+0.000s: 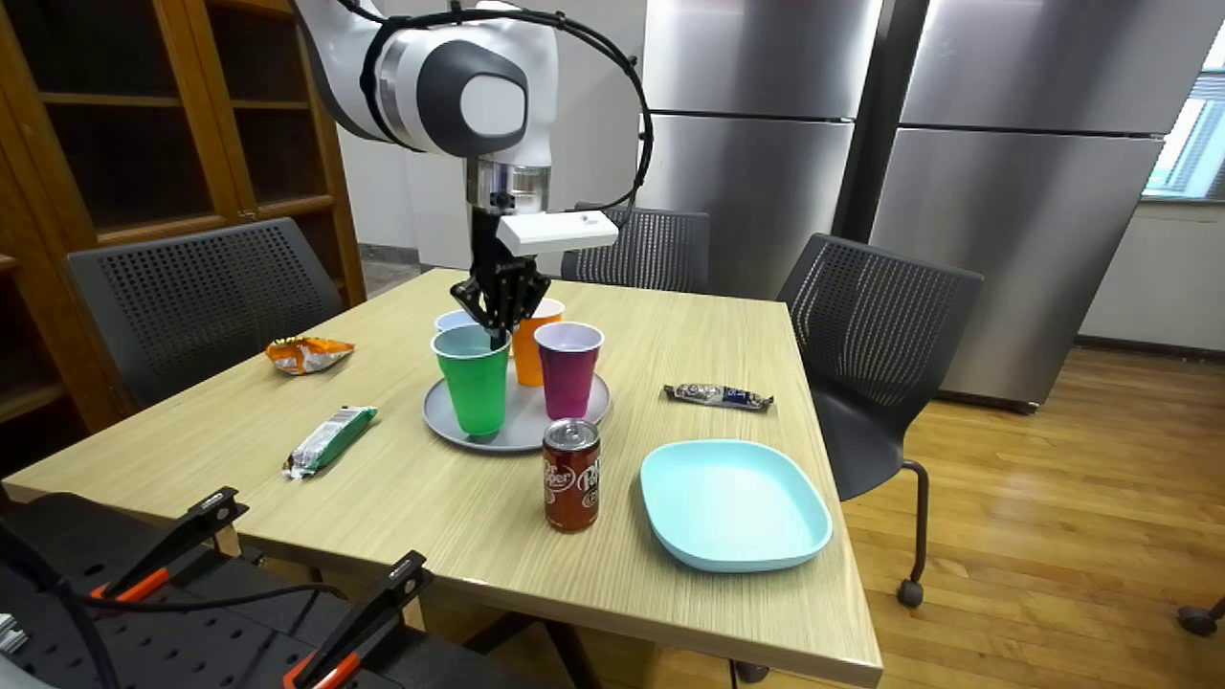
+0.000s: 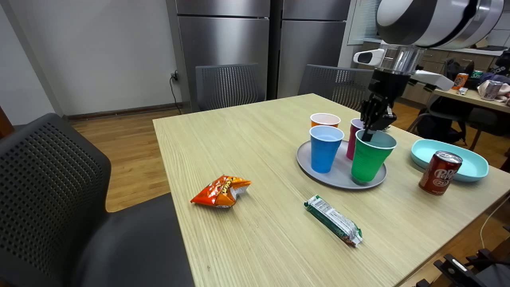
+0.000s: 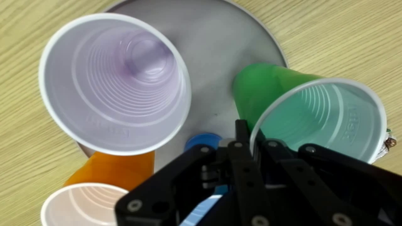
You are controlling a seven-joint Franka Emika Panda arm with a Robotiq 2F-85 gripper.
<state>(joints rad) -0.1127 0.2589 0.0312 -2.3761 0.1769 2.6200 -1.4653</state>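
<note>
My gripper (image 3: 251, 131) is shut on the green cup's rim, one finger inside the cup and one outside. The green cup (image 2: 368, 161) leans slightly over the grey plate (image 1: 524, 435); I cannot tell whether its base touches it. Beside it on the plate stand a purple cup (image 1: 569, 378), an orange cup (image 1: 529, 354) and a blue cup (image 2: 323, 153). The fingers partly hide the blue cup (image 3: 202, 139) in the wrist view. All the cups have pale insides, and the purple cup (image 3: 147, 59) looks empty from above.
Near the plate stands a red-brown soda can (image 1: 571, 478). A turquoise dish (image 1: 737, 507) lies by the table edge. A green-wrapped bar (image 2: 334, 219), an orange snack bag (image 2: 222, 191) and a dark-wrapped bar (image 1: 718, 395) lie on the table. Chairs (image 1: 871, 335) surround it.
</note>
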